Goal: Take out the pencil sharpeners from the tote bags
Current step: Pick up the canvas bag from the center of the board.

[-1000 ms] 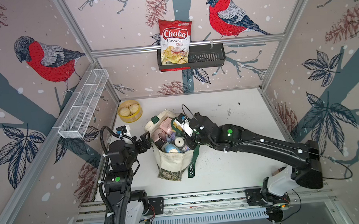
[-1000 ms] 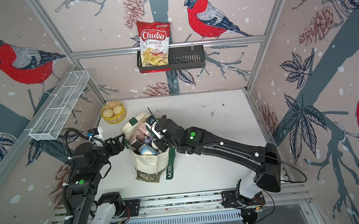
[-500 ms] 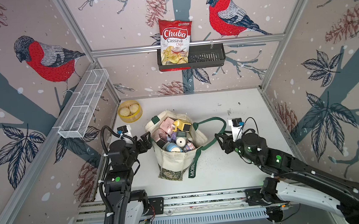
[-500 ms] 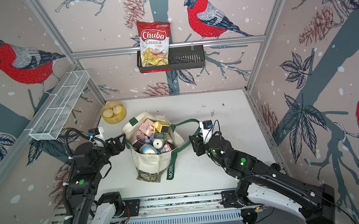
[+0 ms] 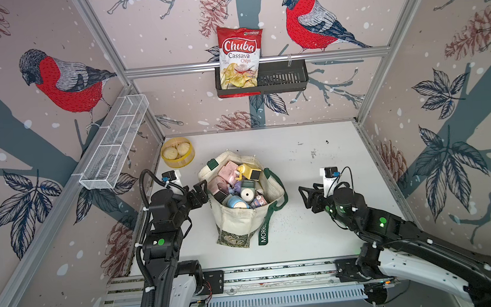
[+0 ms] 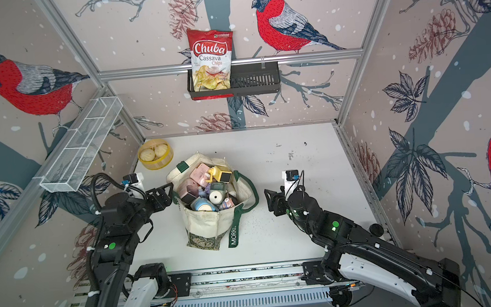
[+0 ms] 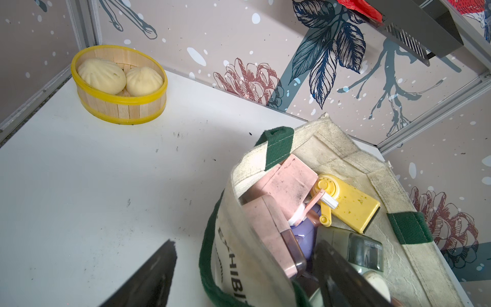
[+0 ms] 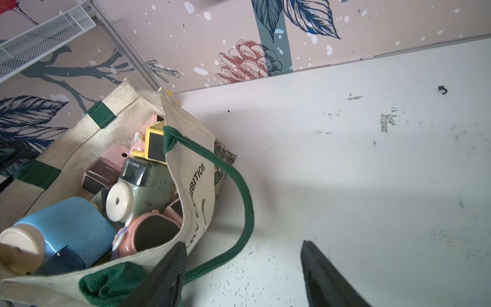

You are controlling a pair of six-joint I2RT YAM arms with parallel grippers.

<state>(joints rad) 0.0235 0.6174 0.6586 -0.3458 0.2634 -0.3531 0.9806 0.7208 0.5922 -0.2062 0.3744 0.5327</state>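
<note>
Fingers (image 7: 148, 279) of my left gripper (image 5: 200, 190) stand apart, tote bag (image 5: 243, 223) rim between them; my right gripper (image 5: 305, 198), likewise spread and empty, sits beside the bag of pencil sharpeners (image 5: 230, 172).

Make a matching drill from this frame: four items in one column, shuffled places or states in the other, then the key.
Column A
1. chips bag
2. bun tub
3. yellow sharpener
4. right tool

Column B
a. inside the tote
b. open, above the table beside the tote
c. in the black wall basket
d. table's far corner, left arm's side

Pairs: 1-c, 2-d, 3-a, 4-b
</note>
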